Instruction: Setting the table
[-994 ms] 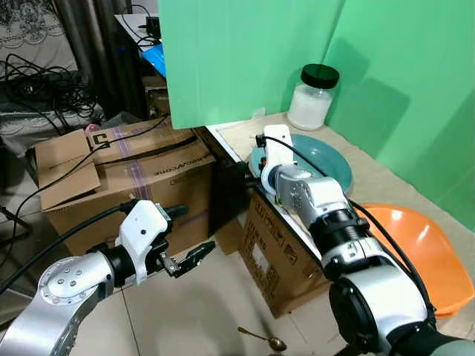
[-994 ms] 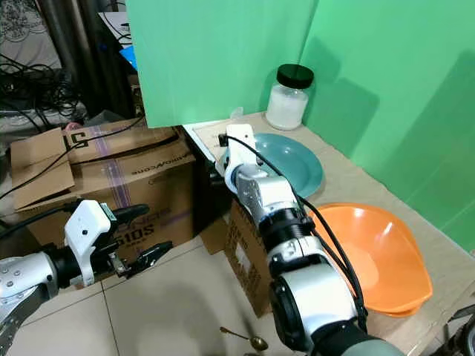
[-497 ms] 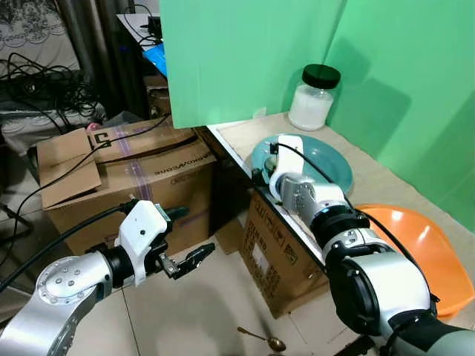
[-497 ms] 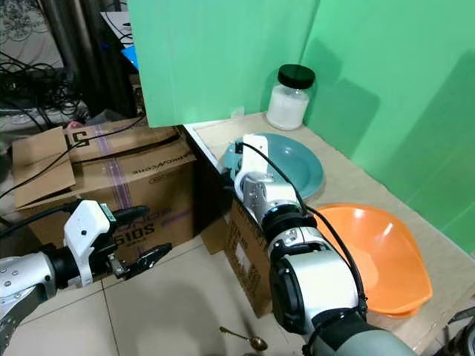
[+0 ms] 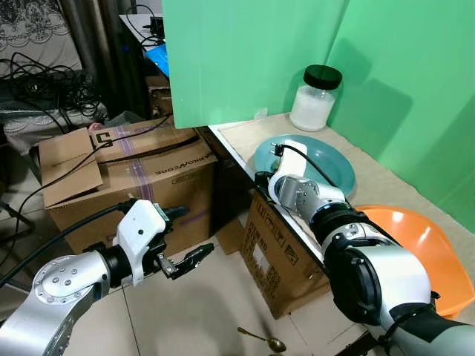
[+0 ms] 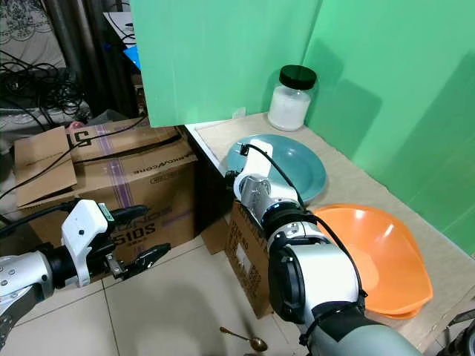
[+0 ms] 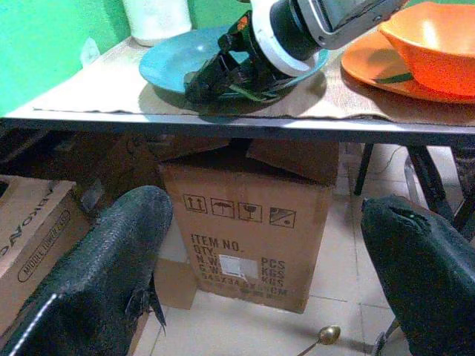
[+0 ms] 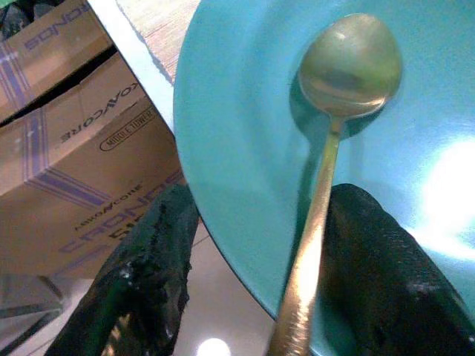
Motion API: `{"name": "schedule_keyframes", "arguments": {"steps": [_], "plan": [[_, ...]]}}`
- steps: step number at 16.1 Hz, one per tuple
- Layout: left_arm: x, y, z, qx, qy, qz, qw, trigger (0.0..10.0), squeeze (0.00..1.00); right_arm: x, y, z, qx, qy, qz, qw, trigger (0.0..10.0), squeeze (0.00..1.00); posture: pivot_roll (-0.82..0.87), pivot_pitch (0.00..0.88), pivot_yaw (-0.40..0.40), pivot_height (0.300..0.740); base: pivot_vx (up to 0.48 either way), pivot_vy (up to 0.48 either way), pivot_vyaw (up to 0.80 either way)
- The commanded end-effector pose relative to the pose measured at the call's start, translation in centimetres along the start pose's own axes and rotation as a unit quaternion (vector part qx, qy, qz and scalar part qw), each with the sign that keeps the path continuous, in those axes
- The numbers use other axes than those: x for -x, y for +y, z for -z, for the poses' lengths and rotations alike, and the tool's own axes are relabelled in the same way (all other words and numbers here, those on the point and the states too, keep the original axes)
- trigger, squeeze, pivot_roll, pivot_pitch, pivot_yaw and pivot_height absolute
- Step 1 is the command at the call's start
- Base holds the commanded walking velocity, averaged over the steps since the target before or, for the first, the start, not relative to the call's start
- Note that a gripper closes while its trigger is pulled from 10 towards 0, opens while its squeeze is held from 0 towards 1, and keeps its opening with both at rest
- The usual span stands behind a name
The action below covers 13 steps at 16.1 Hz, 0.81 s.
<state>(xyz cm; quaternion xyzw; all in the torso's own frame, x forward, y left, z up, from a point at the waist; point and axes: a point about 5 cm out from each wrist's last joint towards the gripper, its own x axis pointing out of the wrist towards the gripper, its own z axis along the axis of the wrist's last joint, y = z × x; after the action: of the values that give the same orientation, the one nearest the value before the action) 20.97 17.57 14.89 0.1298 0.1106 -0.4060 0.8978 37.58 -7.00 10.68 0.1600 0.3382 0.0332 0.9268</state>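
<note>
Lying with its bowl on the teal plate point(image 8: 245, 148), a gold-coloured spoon point(image 8: 326, 148) has its handle running back between the right gripper's point(image 8: 260, 297) two black fingers point(image 8: 156, 274); those fingers stand apart, and contact with the handle cannot be confirmed. The plate sits near the table's point(image 5: 241, 137) back-left corner, its rim just at the edge. In the head views the right gripper is tucked at that rim beside the table edge, the silver forearm bent back across the table.

Behind the plate, near the green backdrop point(image 5: 245, 52), stands a glass jar point(image 5: 315, 96) with a black lid and white contents. An orange bowl point(image 5: 423, 245) rests on an orange plate point(image 7: 371, 67) further along the table, well apart from the jar.

Under the table edge a cardboard box point(image 5: 278, 267) stands on the tiled floor point(image 5: 200, 311). A second spoon point(image 5: 263, 339) lies on the tiles near that box's front corner.

Left gripper point(image 5: 187, 258) hovers over the floor, well apart from the table, its two black fingers point(image 7: 96, 274) spread wide and holding nothing. Beyond it a larger cardboard box point(image 5: 133, 167) with purple tape sits with one flap raised, and dark cables point(image 5: 44, 78) are heaped behind.
</note>
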Motion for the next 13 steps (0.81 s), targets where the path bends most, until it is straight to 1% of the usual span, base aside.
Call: {"name": "schedule_keyframes", "arguments": {"steps": [1,3,6,12,13], "plan": [[0.11,0.04,-0.31,-0.003,-0.004,0.003,1.000,10.0,0.00,0.07,-0.16,-0.49,-0.013,-0.001,0.000,1.000,3.3,0.00,0.08,0.000,-0.103,0.740,0.000,0.000,0.00],[0.08,0.06,-0.32,-0.003,-0.004,0.004,1.000,10.0,0.00,0.09,-0.10,-0.60,-0.012,-0.002,-0.002,1.000,3.3,0.00,0.07,0.000,-0.103,0.740,0.000,0.000,0.00],[0.03,0.11,-0.31,-0.003,-0.007,0.005,1.000,10.0,0.00,0.13,-0.14,-0.80,-0.017,-0.002,-0.006,1.000,2.9,0.00,0.07,0.000,-0.102,0.740,0.000,0.000,0.00],[0.09,0.05,-0.25,-0.003,-0.006,0.006,1.000,10.0,0.00,0.19,-0.09,-1.15,-0.013,-0.006,-0.011,1.000,3.1,0.00,0.07,0.000,-0.101,0.740,0.000,0.000,0.00],[0.08,0.00,-0.24,-0.003,-0.006,0.007,1.000,10.0,0.00,0.21,-0.04,-1.25,-0.010,-0.008,-0.013,1.000,3.3,0.00,0.07,0.000,-0.102,0.740,0.000,0.000,0.00]]}}
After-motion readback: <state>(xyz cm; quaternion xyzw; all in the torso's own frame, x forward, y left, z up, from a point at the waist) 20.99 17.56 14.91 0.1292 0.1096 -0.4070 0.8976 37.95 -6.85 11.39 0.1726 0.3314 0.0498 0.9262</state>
